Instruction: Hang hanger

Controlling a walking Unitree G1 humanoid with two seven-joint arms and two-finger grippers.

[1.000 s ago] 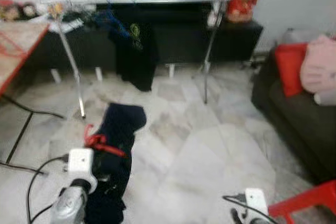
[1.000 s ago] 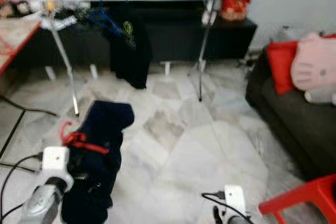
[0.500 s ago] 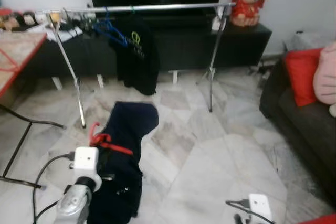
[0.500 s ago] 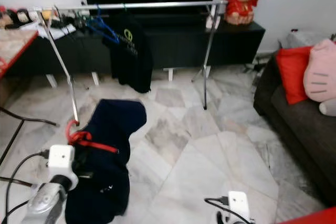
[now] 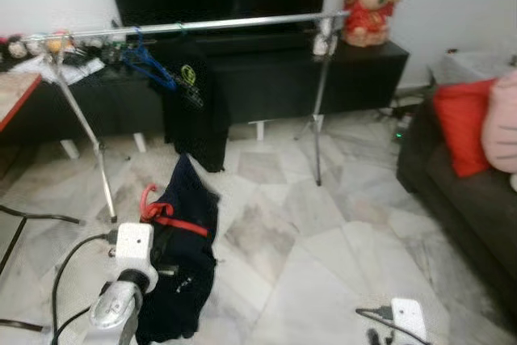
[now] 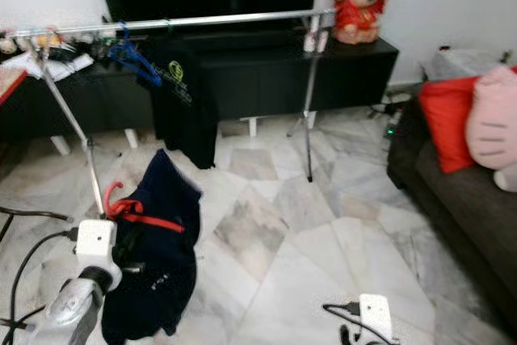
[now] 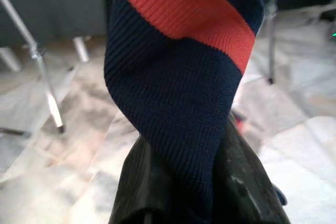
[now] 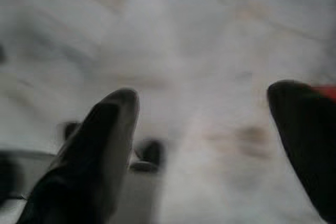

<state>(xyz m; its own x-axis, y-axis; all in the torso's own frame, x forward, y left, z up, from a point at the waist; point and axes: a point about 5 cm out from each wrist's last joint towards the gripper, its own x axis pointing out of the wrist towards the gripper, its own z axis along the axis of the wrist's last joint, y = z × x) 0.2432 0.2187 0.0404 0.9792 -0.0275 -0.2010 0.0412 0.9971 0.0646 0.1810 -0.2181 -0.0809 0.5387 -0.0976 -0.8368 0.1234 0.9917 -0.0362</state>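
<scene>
Across the marble floor (image 5: 323, 232), a steel clothes rail (image 5: 202, 25) stands at 12 o'clock before a black TV cabinet (image 5: 339, 70). The left gripper (image 7: 184, 182) pinches a navy garment (image 5: 182, 264) on a red hanger (image 5: 157, 212), low at 8 o'clock; the right gripper (image 8: 205, 145) hangs spread

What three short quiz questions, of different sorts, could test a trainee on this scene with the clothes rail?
1. True or false: the left gripper carries a navy garment on a red hanger.
2. What hangs on the metal rail beside the blue hangers? A) a black T-shirt B) a white towel C) a yellow coat
3. Fill in: the right gripper has its fingers ____ above the marble floor.

Key: 1 true; 2 A; 3 open
</scene>
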